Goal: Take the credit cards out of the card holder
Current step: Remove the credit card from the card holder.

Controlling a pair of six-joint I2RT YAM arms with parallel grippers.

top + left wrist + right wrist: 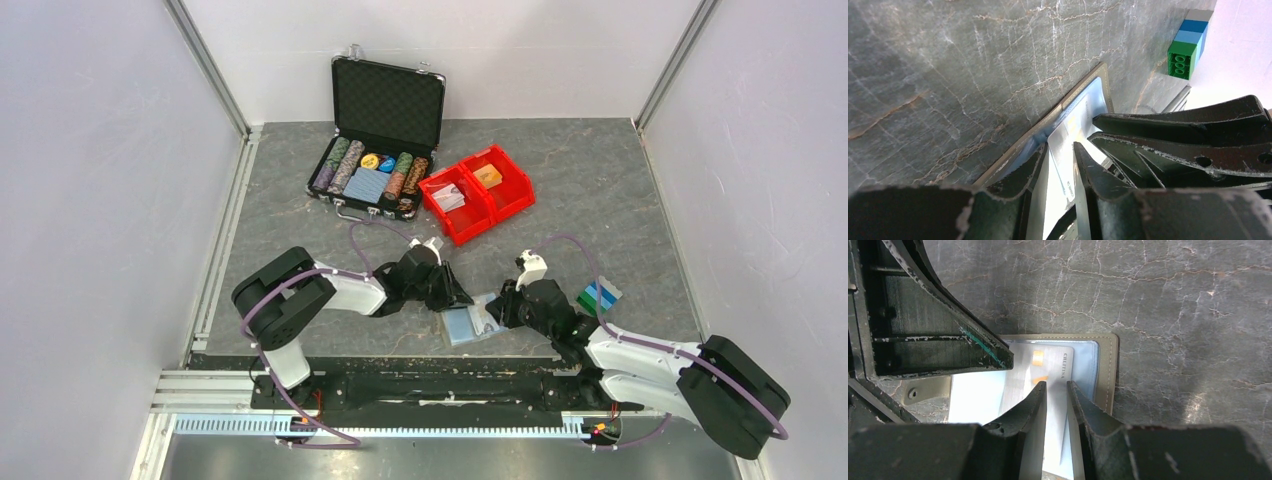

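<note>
- card holder (466, 324) lay open on the grey counter (600, 190), its light blue inside facing up.
- a pale credit card (1050, 367) with a gold chip lay on the holder's inner panel.
- left fingers (1023, 172) came onto the holder from its left, slightly parted, tips down at the card, clamping nothing.
- right fingers (1030, 407) were over the same card from the holder's right, a narrow gap between them, gripping nothing.
- green and blue blocks (598, 296) sat well to the holder's right.
- a black chip case (375, 160) and red bins (478, 193) stood far beyond the holder.
</note>
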